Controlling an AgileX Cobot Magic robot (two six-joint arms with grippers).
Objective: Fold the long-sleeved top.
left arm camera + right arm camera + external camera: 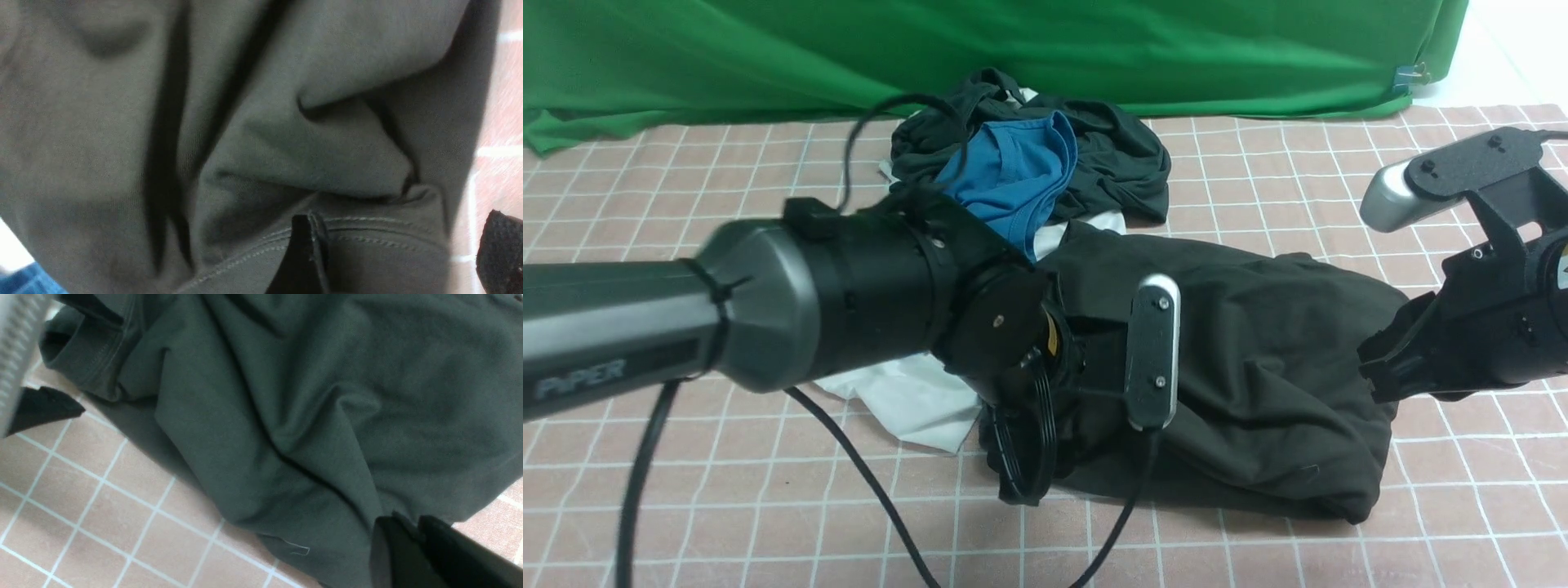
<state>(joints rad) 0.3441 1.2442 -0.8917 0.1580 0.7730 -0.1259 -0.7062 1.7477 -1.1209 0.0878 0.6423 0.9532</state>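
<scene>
The long-sleeved top lies crumpled and dark in the middle of the checked cloth. My left arm's wrist hangs over its left end and the fingers show below it in the front view. In the left wrist view my left gripper is open, with a stitched hem of the top lying between its widely spread fingers. My right gripper is at the top's right edge. In the right wrist view that gripper is nearly shut and empty above the top.
Behind the top, a blue T-shirt sits on another dark garment in a pile. White cloth pokes out by the top's left side. A green backdrop closes the far edge. Black cables trail across the near cloth.
</scene>
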